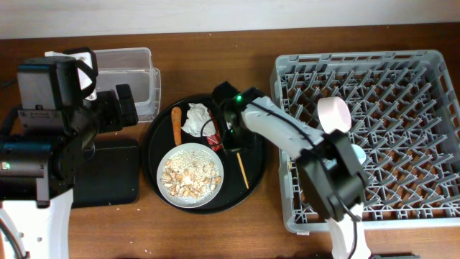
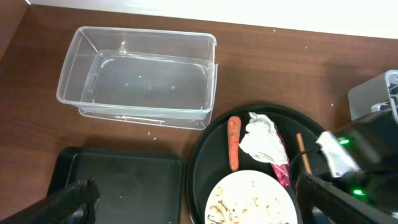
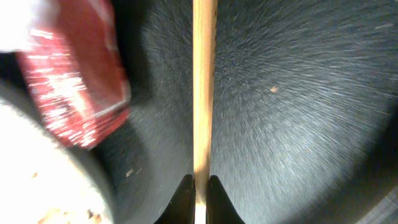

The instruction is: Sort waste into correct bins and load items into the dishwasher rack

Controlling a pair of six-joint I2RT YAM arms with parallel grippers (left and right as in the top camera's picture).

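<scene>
Evidently my right claw (image 3: 200, 191) pinched the chopstick (image 3: 204, 93) — I judged a level lift, clear of the red wrapper (image 3: 74, 74), best; my left claw (image 2: 199, 205) hung spread.

Robot lab bench staged as a kitchen.
Two robot arms (image 1: 287, 133) stand at a wooden table (image 1: 215, 43) holding a grey dish rack (image 1: 410, 129), a clear tub (image 1: 133, 61) and a tray (image 1: 159, 140) of food scraps (image 1: 190, 173).

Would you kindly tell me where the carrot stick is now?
Overhead, the carrot stick lies at the left of the round black tray, beside the crumpled tissue and above the plate.
</scene>
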